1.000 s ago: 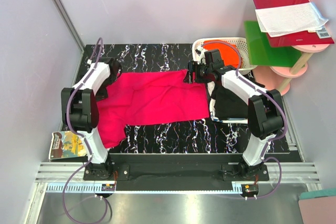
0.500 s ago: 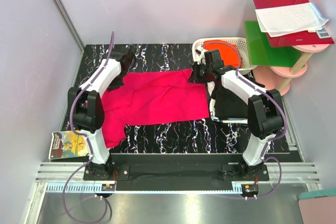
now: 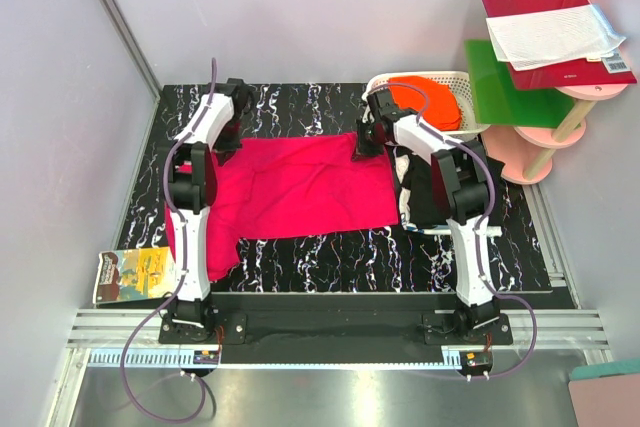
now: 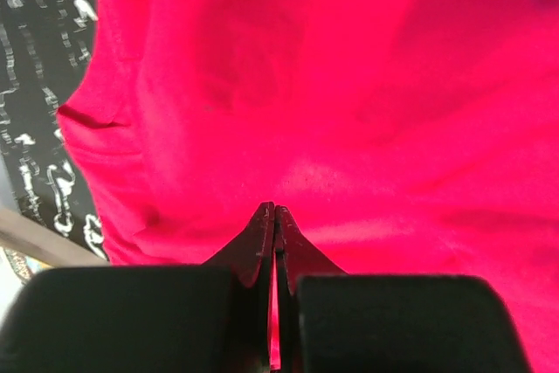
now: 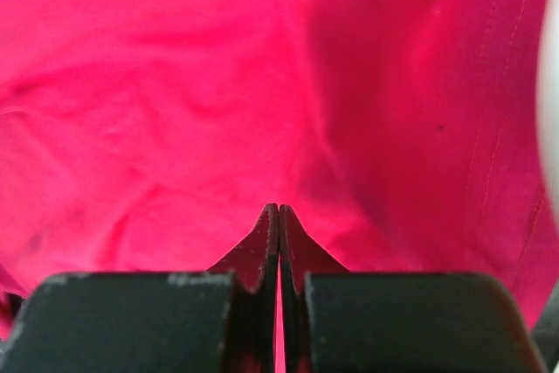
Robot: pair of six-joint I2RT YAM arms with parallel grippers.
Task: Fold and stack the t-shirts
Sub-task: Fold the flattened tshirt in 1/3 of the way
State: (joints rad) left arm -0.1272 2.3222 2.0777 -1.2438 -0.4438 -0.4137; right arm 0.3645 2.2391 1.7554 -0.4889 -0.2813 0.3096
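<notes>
1. One soft magenta-pink cloth t-shirt [image 3: 290, 192] lies spread flat on the black white-veined table [image 3: 320, 259], between my arms.
2. My left gripper [image 4: 274, 214], open a second ago, is now shut, empty, above its far left part.
3. My right gripper [image 5: 279, 212] has likewise closed, empty, above the far right part, beside the crumpled black t-shirt [image 3: 432, 197].
4. Both arms have moved lower.
</notes>
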